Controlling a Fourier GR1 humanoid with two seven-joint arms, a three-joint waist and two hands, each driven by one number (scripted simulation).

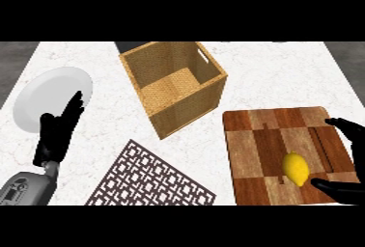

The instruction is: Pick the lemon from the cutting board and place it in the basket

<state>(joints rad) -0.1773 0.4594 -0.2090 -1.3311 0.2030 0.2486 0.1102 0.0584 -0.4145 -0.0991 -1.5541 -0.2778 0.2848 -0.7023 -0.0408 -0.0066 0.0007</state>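
Marble counter (285, 77), oval yellow lemon (296, 168) on cutting board (260, 144), right hand (341, 188) beside it, fingers (347, 128) apart

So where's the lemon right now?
The lemon lies at the head view's lower right, on the cutting board near the middle of its front half, just beside the open right robot hand; the basket stands apart, upper left.

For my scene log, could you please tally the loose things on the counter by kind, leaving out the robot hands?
Lemon: 1
Cutting board: 1
Basket: 1
Plate: 1
Patterned mat: 1
Total: 5
A dark shape behind the basket is too hidden to name, so it is not counted.
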